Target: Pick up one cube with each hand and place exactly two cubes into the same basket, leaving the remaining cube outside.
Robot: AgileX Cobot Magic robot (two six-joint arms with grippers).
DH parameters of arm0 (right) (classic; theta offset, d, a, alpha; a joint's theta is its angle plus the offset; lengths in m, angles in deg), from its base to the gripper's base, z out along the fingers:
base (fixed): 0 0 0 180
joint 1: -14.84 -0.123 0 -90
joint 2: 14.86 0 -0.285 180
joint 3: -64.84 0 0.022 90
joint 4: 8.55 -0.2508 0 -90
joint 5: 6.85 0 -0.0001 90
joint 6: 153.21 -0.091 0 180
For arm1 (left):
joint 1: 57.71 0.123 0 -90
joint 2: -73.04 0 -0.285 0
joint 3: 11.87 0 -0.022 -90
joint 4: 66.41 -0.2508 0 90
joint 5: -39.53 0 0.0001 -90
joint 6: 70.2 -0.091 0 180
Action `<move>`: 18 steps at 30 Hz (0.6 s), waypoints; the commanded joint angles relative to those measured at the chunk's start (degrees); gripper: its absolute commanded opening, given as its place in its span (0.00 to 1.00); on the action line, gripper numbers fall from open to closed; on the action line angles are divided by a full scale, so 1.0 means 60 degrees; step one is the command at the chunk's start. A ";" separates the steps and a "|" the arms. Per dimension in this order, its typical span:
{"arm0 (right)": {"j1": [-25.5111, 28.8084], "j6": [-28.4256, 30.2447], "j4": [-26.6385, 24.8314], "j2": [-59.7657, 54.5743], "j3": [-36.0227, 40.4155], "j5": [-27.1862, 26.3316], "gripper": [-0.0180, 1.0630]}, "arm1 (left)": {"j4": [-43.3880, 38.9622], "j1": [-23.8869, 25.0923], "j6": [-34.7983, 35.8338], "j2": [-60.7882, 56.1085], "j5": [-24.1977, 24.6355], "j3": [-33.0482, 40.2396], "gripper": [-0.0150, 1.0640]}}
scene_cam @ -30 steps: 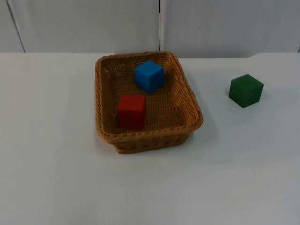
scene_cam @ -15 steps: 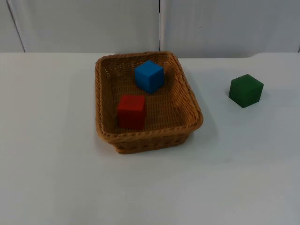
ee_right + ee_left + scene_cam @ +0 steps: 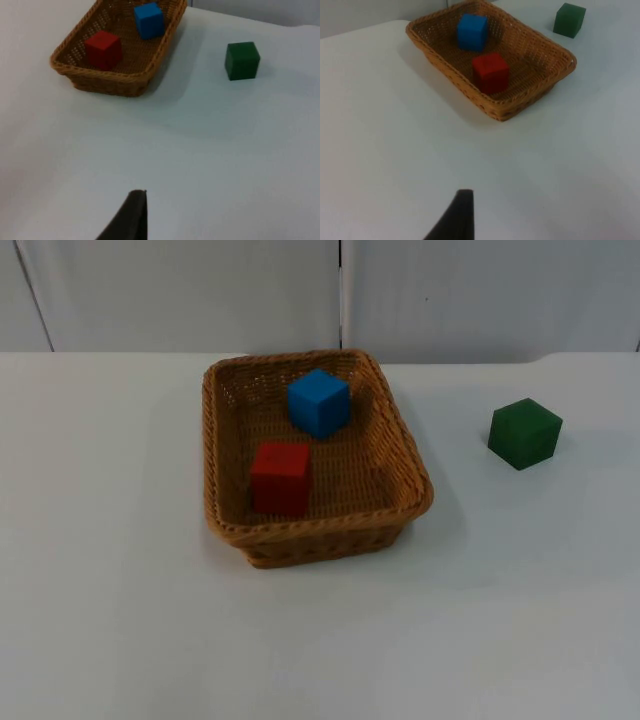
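Wicker basket [image 3: 222,440] holding red cube [image 3: 280,476], blue cube [image 3: 319,401]; green cube [image 3: 525,433] outside

This looks like a robotics lab or test cell, not a home or shop. A plain white bench [image 3: 120,620] ends at a grey partition wall [image 3: 180,290] built of flat panels with a dark seam between them. On the bench sit simple test props: a wicker basket [image 3: 225,520] holding a blue cube [image 3: 318,402] and a red cube [image 3: 280,476], and a green cube [image 3: 524,433] well apart from the basket. The surfaces are bare and evenly lit.
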 commanded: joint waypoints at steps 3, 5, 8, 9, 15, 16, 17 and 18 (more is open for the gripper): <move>0.0837 -0.0002 -0.0021 0.0042 0.0017 -0.0029 0.99 | -0.0023 0.0004 0.0000 -0.0042 0.0015 0.0037 0.99; 0.1206 -0.0002 -0.0021 0.0042 0.0017 -0.0029 0.99 | -0.0023 0.0004 0.0000 -0.0042 0.0015 0.0037 0.99; 0.1624 -0.0002 -0.0021 0.0042 0.0017 -0.0029 0.99 | -0.0023 0.0004 0.0000 -0.0042 0.0015 0.0037 0.99; 0.1624 -0.0002 -0.0021 0.0042 0.0017 -0.0029 0.99 | -0.0023 0.0004 0.0000 -0.0042 0.0015 0.0037 0.99; 0.2593 -0.0002 -0.0021 0.0042 0.0017 -0.0029 0.99 | -0.0023 0.0004 0.0000 -0.0042 0.0015 0.0037 0.99; 0.2890 -0.0002 -0.0021 0.0042 0.0017 -0.0029 0.99 | -0.0023 0.0004 0.0000 -0.0042 0.0015 0.0037 0.99; 0.3090 -0.0002 -0.0021 0.0042 0.0017 -0.0029 0.99 | -0.0023 0.0004 0.0000 -0.0042 0.0015 0.0037 0.99; 0.3267 -0.0002 -0.0021 0.0042 0.0017 -0.0029 0.99 | -0.0023 0.0004 0.0000 -0.0042 0.0015 0.0037 0.99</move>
